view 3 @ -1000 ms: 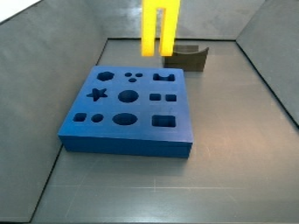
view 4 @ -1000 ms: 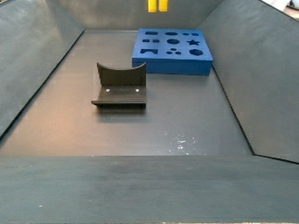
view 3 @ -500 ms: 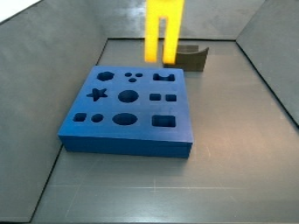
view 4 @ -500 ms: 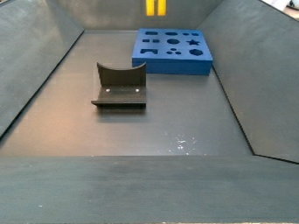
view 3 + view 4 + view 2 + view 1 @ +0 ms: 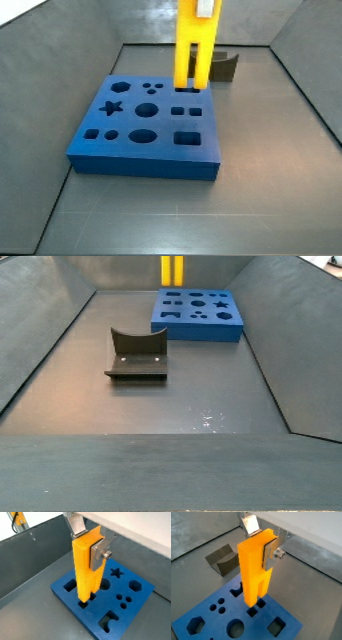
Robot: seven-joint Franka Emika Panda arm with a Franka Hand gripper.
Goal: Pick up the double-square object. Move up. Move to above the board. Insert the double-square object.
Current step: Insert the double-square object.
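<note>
The two-finger silver gripper (image 5: 264,548) is gripping the tall bright yellow-orange double-square object (image 5: 254,567) at its upper part, one flat plate finger (image 5: 100,551) pressing on its side. The bar is hanging upright above the thick blue rectangular board (image 5: 137,602) with shaped holes, its lower prongs standing at a hole near the board's edge in both wrist views. In a side view, the dark grey fixture (image 5: 135,354) is standing on the floor, well apart from the board (image 5: 198,313).

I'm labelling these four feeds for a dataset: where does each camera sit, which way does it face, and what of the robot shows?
Wrist view: on the arm, looking down the tall yellow-orange bar onto the thick blue slab with shaped holes; claw shows.
Wrist view: likewise; silver fingers show.
Side view: beyond the slab's end, facing the dark grey block; a silver finger shows.
Side view: opposite end; block nearer, slab behind.
All share bar and slab.
</note>
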